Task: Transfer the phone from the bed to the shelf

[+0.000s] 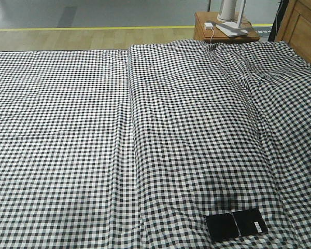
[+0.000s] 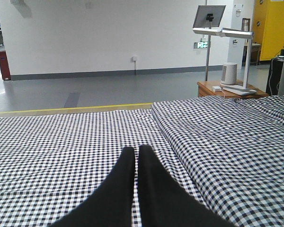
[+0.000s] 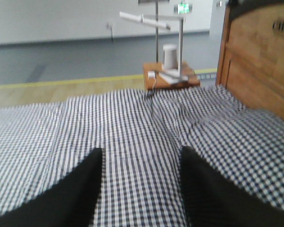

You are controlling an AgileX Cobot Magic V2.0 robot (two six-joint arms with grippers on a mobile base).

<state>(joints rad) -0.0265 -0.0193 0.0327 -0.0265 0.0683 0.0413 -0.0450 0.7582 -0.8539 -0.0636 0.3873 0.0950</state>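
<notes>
phone (image 1: 236, 225) flat on bed (image 1: 93, 129), outside the right pincer's (image 3: 141, 156) spread jaws

Headboard (image 3: 255, 61) lettering (blurred) above the bed (image 3: 132, 123) is cut off.

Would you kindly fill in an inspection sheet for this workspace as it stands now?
Surface: bed under a wrinkled gingham sheet, with a raised fold down the middle.
Job's things: phone lies flat near the bed's near right edge, untouched; shelf not in view.
Clutter: nothing seen.
Grippers: left pincer shut, empty; right pincer open, empty; both over the sheet.
Cables: thin white cable hangs from the bedside table.
Surroundings: desk lamp and white cylinder on that table; wooden panel at right; grey floor with a yellow line.
</notes>
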